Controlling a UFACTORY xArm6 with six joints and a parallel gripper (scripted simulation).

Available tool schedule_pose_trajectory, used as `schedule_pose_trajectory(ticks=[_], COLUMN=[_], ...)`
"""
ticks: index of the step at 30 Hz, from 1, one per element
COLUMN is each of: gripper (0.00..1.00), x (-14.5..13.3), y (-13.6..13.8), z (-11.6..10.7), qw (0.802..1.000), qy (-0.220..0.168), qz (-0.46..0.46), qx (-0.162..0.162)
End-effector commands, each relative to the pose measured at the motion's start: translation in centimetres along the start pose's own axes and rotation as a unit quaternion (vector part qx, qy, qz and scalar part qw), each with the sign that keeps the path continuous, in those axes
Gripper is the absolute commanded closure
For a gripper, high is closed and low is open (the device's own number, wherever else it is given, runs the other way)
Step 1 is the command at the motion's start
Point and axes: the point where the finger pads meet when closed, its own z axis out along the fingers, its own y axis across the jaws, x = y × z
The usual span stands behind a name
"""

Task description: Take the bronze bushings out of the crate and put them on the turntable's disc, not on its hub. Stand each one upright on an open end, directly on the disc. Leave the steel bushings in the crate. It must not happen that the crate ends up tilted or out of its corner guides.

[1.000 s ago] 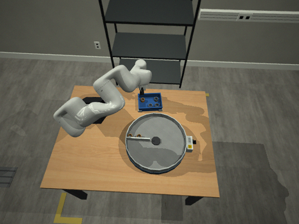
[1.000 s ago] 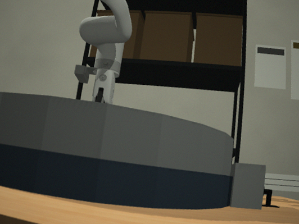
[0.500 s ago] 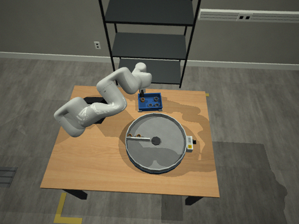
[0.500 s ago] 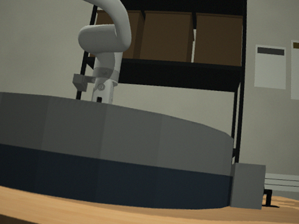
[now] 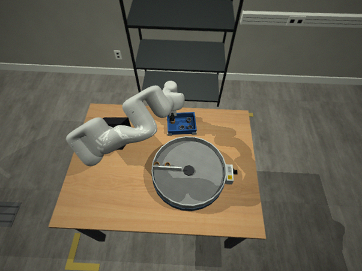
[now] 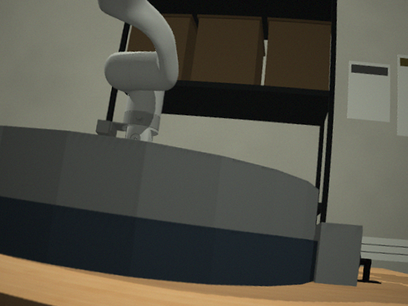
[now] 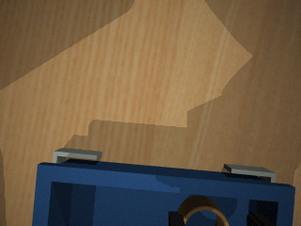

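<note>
The blue crate [image 5: 181,132] [image 7: 141,173] stands on the table behind the turntable. My gripper [image 5: 172,118] [image 7: 214,221] is down in the crate's left part, open, with one finger on each side of a bronze bushing [image 7: 202,201] that stands upright on the crate floor. Three steel bushings [image 5: 188,118] [image 5: 182,127] [image 5: 189,127] stand in the crate's right part. Two bronze bushings [image 5: 156,163] [image 5: 167,163] stand upright on the grey disc [image 5: 203,158], at its left edge, away from the dark hub [image 5: 188,170]. In the exterior view the turntable's wall [image 6: 151,183] hides the fingers and the crate.
A pale bar [image 5: 167,168] runs from the turntable's rim toward the hub, just in front of the two bushings. A small control box [image 5: 229,174] [image 6: 336,252] sits on the turntable's right side. A black shelf rack [image 5: 183,53] stands behind the table.
</note>
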Motion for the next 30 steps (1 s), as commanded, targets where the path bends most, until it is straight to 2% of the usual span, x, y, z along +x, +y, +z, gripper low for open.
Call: schedule_pose_trajectory(ticks=[1,13,30], gripper=[0.59,0.59,0.59], x=[-0.2,-0.2,-0.2], y=[0.1,0.1,0.0], z=[-0.1,0.0,1.9], qw=[1.0,1.0,1.0], qy=[-0.002,-0.002,-0.002], qz=[0.001,0.001,0.001], qx=[-0.001,-0.001,-0.001])
